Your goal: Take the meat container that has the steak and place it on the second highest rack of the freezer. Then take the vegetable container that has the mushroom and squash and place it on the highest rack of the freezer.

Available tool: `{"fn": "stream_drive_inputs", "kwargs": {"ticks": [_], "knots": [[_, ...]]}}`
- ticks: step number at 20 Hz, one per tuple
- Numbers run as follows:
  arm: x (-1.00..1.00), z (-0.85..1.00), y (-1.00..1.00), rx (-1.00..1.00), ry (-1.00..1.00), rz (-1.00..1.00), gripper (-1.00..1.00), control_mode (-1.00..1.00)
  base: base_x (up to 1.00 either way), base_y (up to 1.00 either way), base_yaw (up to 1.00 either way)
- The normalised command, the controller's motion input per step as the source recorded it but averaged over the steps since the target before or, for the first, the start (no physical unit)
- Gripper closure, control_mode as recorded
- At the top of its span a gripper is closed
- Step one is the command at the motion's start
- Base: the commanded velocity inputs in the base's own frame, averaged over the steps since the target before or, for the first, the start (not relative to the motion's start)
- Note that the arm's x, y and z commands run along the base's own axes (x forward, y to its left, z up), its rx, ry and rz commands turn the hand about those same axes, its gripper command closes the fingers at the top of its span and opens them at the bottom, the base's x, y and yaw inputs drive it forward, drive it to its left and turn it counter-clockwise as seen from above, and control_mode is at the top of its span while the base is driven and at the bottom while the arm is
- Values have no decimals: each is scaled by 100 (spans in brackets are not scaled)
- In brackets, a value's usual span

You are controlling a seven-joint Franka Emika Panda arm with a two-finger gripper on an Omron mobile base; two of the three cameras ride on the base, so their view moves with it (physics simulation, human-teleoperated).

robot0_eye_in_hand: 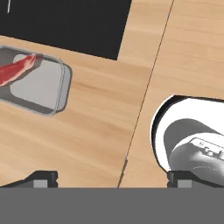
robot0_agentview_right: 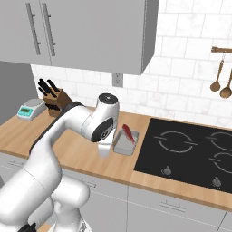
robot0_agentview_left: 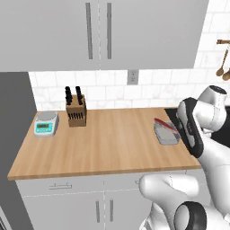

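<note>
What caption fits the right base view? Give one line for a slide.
Franka arm bends over the wooden counter beside the grey meat container holding the steak, next to the black cooktop.

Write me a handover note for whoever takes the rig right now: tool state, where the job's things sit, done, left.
Tool: open, holding nothing, above bare wooden counter.
Meat container: grey tray on the counter just left of the black cooktop, steak leaning tilted inside it. In the hand view the tray sits off to the upper left, not between the fingertips.
Also on the counter: knife block and scale toward the far left.
Done: nothing placed yet; tray not grasped.
Left: grasp the meat tray, put it on the freezer's second highest rack; then the mushroom and squash tray to the highest rack.
</note>
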Motion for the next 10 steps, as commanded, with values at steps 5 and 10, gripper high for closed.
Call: {"fn": "stream_drive_inputs", "kwargs": {"ticks": [5, 10], "knots": [[70, -49, 0, -5, 2, 15, -100, -100, 0, 0, 0], [78, -46, -10, -11, 3, 3, -100, -100, 0, 0, 0]]}}
